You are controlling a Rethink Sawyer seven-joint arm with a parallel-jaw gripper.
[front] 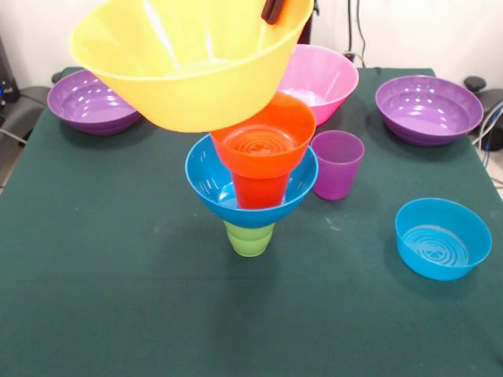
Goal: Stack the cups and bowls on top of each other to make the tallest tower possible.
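The tower stands mid-table: a green cup (pixel 250 238) at the bottom, a medium blue bowl (pixel 211 179) on it, an orange cup (pixel 259 189) inside that bowl, and a small orange bowl (pixel 263 138) on top. My gripper (pixel 272 9) shows only at the top edge. It grips the far rim of the large yellow bowl (pixel 185 63) and holds it tilted in the air, above and slightly left of the tower's top. The yellow bowl's lower edge overlaps the orange bowl in this view; I cannot tell whether they touch.
A pink bowl (pixel 326 77) sits behind the tower. A purple cup (pixel 337 164) stands just right of it. Wide purple bowls sit at far left (pixel 93 102) and far right (pixel 428 108). A small blue bowl (pixel 442 238) sits at near right.
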